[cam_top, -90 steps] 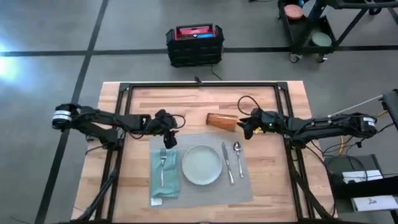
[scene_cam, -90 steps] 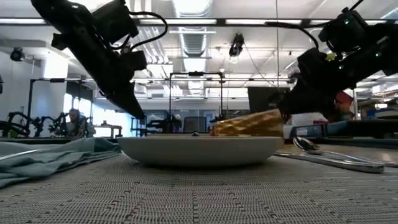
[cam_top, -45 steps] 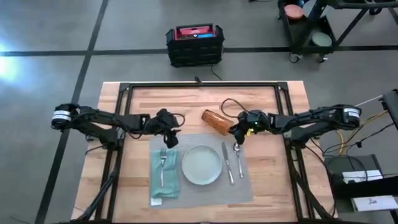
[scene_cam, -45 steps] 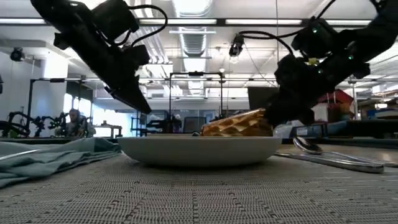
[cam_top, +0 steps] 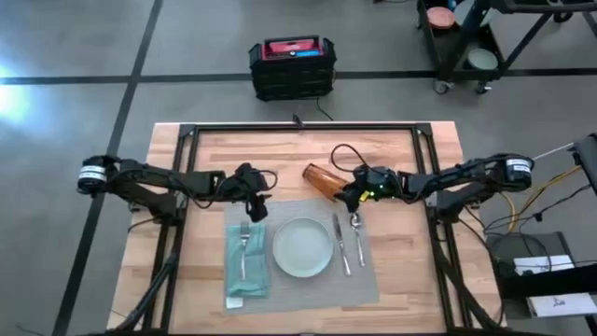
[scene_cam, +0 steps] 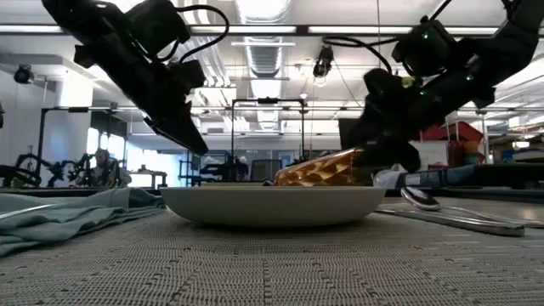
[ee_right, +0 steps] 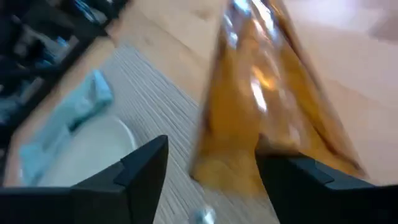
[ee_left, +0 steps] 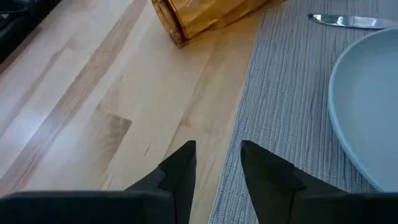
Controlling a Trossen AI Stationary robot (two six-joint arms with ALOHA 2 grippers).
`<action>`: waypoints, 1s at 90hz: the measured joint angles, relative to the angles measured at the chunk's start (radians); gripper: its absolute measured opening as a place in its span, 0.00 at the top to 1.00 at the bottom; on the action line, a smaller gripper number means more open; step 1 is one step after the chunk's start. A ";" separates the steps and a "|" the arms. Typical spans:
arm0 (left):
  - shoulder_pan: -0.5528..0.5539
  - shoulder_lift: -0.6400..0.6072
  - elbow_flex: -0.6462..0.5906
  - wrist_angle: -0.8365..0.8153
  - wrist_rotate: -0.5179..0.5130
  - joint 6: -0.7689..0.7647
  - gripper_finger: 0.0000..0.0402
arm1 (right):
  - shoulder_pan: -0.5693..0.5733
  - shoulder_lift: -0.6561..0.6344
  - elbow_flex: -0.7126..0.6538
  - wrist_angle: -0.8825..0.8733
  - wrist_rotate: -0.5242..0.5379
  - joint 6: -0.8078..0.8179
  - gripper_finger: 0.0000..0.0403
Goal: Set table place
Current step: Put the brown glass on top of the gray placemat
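The grey placemat (cam_top: 303, 271) lies on the wooden table (cam_top: 401, 271). On it rest a teal napkin (cam_top: 246, 271) with a fork (cam_top: 244, 241), a pale plate (cam_top: 301, 247), a knife (cam_top: 341, 245) and a spoon (cam_top: 357, 229). An amber glass (cam_top: 322, 179) lies on its side just beyond the mat's far edge, and my right gripper (cam_top: 347, 193) is open at it. My left gripper (ee_left: 217, 162) hovers open over the mat's far left corner (cam_top: 250, 213) with nothing between its fingers. My right gripper has its two fingers open over the amber glass (ee_right: 249, 143), at the end nearest the table's right edge. The fingers slant down from the table's right and lie along the glass. The glass points toward the far left; the plate hides whether it rests on the table.
A black frame (cam_top: 303, 131) runs over the table's far part and down both sides. A black crate (cam_top: 292, 65) stands on the floor beyond the far edge. Bare wood lies left of the napkin and right of the spoon.
My right gripper has moved toward the table's left edge. The glass has shifted left along the mat's far edge and turned, so that its free end now points more toward the far left.
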 joint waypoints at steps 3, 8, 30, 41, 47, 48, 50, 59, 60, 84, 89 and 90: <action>0.000 0.000 0.000 0.000 0.000 0.000 0.72 | 0.003 0.020 0.007 0.028 0.001 0.007 0.42; 0.000 0.000 0.000 0.000 0.000 0.000 0.72 | 0.003 0.052 0.018 0.063 0.023 0.030 0.41; 0.000 0.000 0.000 0.001 0.000 0.000 0.72 | 0.003 0.216 0.119 0.082 0.146 0.050 0.48; 0.000 0.000 0.000 0.000 0.000 0.000 0.72 | 0.003 0.302 0.188 0.080 0.137 0.005 0.60; 0.000 0.000 0.000 -0.001 0.000 0.000 0.72 | 0.003 0.326 0.212 0.077 0.132 -0.025 0.71; 0.000 0.000 0.000 -0.001 0.000 0.000 0.72 | 0.003 0.328 0.215 0.076 0.129 -0.033 0.73; 0.000 0.000 0.000 -0.004 0.000 0.000 0.72 | 0.002 0.330 0.221 0.073 0.121 -0.049 0.78; 0.000 0.000 0.000 -0.006 0.000 0.000 0.72 | 0.001 0.297 0.241 0.000 0.099 -0.136 0.96; 0.000 0.000 0.000 -0.006 0.000 0.000 0.72 | 0.001 0.289 0.243 -0.013 0.101 -0.147 0.96; 0.000 0.000 0.000 -0.004 0.000 0.000 0.72 | -0.004 0.022 0.549 -0.974 0.128 -0.413 0.99; 0.000 0.000 0.000 -0.005 0.000 0.000 0.72 | -0.013 0.007 0.655 -1.191 0.134 -0.429 0.99; 0.000 0.000 0.000 -0.005 0.000 0.000 0.72 | -0.015 0.007 0.676 -1.232 0.135 -0.432 0.99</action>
